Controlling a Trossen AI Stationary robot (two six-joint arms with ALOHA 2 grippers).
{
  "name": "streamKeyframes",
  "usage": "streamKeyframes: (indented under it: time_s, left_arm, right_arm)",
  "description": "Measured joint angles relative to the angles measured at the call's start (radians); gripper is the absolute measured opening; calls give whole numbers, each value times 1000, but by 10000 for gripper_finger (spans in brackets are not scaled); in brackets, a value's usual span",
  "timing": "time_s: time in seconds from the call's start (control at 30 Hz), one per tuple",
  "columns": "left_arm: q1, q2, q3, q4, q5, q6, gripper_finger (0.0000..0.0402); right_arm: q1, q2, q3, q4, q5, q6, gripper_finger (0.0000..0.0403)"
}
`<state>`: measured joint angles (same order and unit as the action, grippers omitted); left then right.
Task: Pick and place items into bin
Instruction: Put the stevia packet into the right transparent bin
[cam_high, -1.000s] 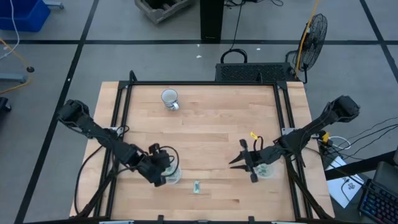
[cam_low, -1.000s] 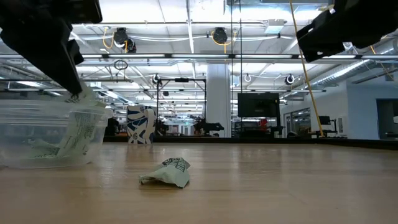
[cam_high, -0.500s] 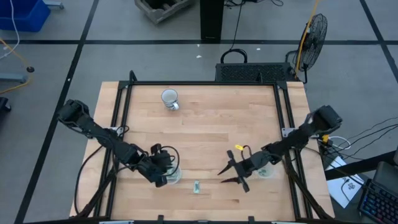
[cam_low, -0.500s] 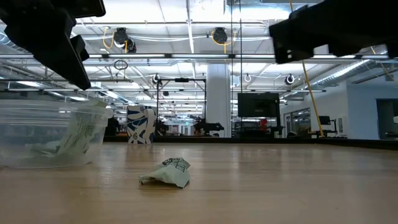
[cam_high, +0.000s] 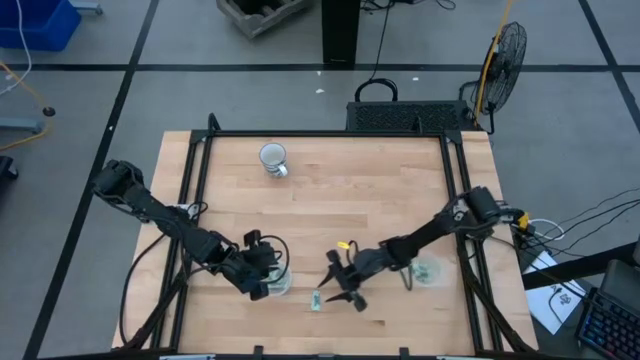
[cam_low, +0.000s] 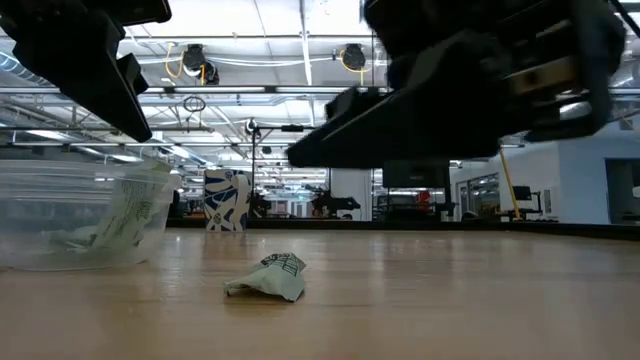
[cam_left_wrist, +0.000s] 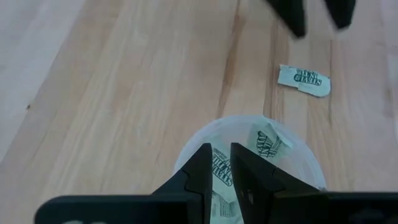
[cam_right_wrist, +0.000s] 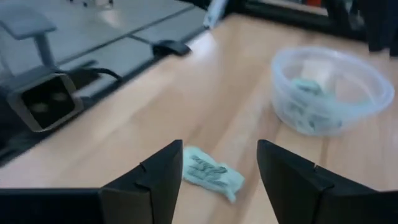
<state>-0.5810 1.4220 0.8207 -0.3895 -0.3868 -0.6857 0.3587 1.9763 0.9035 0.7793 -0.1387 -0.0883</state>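
Right gripper (cam_high: 338, 292), fingers (cam_right_wrist: 152, 180) spread, hangs just beside a lone green packet (cam_high: 316, 300) lying flat on bare table (cam_high: 350, 200) near the front edge, apart from both cups. Left gripper (cam_high: 268, 283), fingers (cam_left_wrist: 202, 165) nearly pressed together, holds nothing over the left cup (cam_high: 278, 282), which contains packets. A second cup (cam_high: 428, 272) sits by the right edge, a mug (cam_high: 273, 159) near the far edge; the middle of the table lies open
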Motion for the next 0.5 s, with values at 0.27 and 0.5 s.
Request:
streamKeyframes:
  time_s: [0.27,0.5]
  left_arm:
    - [0,0,0,0,1,-1,65]
    - [0,1,0,0,1,0,65]
  right_arm:
    - [-28,87,107,-105,-98,24,201]
    - [-37,106,122,-108,-103,21,201]
